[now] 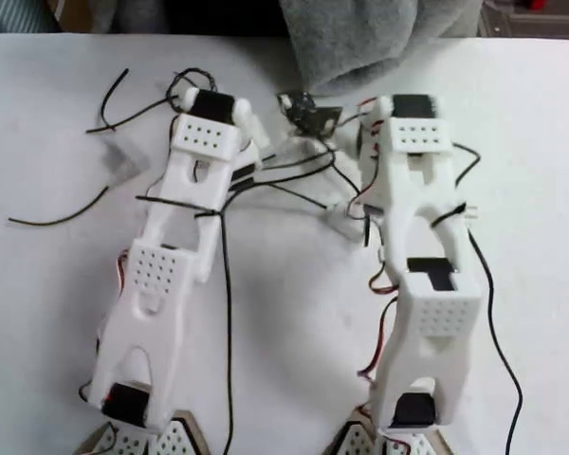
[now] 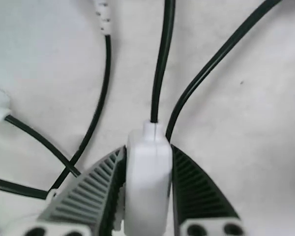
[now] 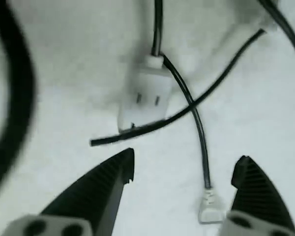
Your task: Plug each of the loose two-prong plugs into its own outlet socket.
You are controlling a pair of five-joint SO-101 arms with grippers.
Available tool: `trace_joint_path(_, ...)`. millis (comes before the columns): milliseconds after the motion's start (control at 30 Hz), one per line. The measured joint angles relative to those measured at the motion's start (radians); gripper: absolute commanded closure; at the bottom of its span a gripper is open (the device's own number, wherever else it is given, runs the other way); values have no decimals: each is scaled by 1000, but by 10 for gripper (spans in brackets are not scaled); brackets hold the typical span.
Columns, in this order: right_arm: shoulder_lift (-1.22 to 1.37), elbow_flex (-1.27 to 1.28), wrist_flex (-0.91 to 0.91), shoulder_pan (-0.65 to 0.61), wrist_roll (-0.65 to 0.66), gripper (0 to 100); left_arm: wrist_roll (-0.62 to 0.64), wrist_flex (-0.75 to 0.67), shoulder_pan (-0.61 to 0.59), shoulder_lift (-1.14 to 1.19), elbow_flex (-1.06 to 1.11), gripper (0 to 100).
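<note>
The white bench (image 1: 294,313), with a grey cloth (image 1: 360,38) bunched at its far edge, carries a tangle of black leads under both arms.

Your left gripper (image 2: 147,152) has its jaws clenched on a white connector (image 2: 146,191), squarely across its flat sides. Its black lead runs out of the end that faces away from the wrist. The slots are hidden, so calling it one of the outlet sockets is my judgement, not something I can see.

Your right gripper (image 3: 187,157) hangs with jaws wide open above an outlet socket (image 3: 146,98). The socket lies flat on the bench with its two slots facing up. A loose black lead (image 3: 221,78) crosses the socket just below the slots, and a small white fitting (image 3: 210,206) lies beside one right finger.

The step in hand looks like bringing plug to socket.
- First nudge that crossing lead off the socket so nothing snags.
- Close the right jaws on a loose plug, to bring it to the socket in the left gripper.
- Turn the right wrist until the prongs line up with the held socket's slots, then press straight in without rocking.
- Watch the trailing lead, since a taut one will twist the connector in your grasp.
</note>
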Motion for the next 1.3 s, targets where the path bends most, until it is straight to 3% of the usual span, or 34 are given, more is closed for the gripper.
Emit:
trace_joint_path(500,2,-239,0,192,-20,670,3,2,3,-2,-14,976)
trace_joint_path(700,-77,-144,2,184,71,670,176,-2,-5,-2,-199,976)
trace_joint_path(1000,-427,356,-2,-28,351,671,245,-2,-9,-2,-319,976)
trace_joint_path(1100,-468,439,-21,-104,359,670,245,-2,-11,34,-328,976)
trace_joint_path(1300,-411,489,-221,-203,245,670,245,-2,-12,109,-328,976)
